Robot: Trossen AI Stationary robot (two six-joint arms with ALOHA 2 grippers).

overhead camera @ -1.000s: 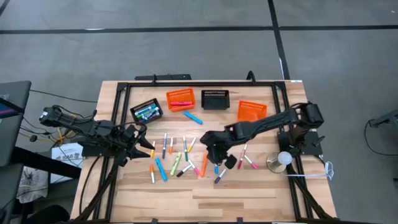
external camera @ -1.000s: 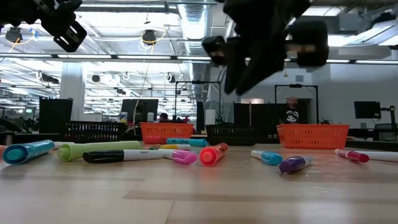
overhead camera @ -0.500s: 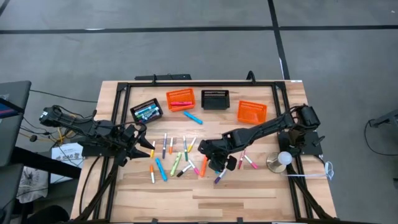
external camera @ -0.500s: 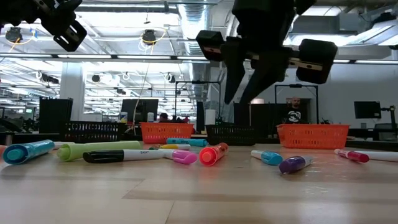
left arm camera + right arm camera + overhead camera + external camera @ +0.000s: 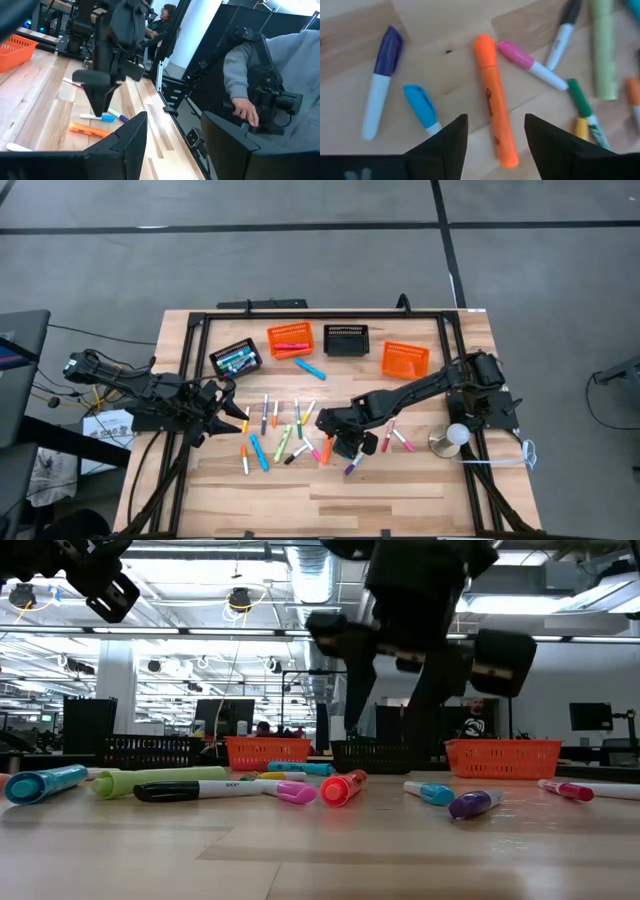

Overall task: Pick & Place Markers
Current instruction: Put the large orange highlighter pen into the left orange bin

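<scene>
Several markers (image 5: 290, 435) lie scattered flat on the middle of the wooden table. My right gripper (image 5: 336, 442) hangs open over them, pointing steeply down. In the right wrist view its gap (image 5: 495, 145) stands over an orange marker (image 5: 492, 120), with a pink-capped marker (image 5: 520, 55) and a light blue-capped one (image 5: 420, 102) on either side. In the low view its two fingers (image 5: 350, 710) end above the table. My left gripper (image 5: 225, 410) waits open at the table's left, held level, with nothing between its fingers (image 5: 130, 142).
At the far side stand two orange baskets (image 5: 290, 340) (image 5: 405, 358), an empty black basket (image 5: 346, 340) and a black basket (image 5: 236, 360) holding markers. A white ball on a stand (image 5: 455, 435) sits at the right. A person's hand (image 5: 245, 107) shows beyond the table.
My right gripper has come down toward the markers and a little toward the table's left and near edges. It has rolled about its own axis, and its fingers have opened partway. The markers have kept still.
</scene>
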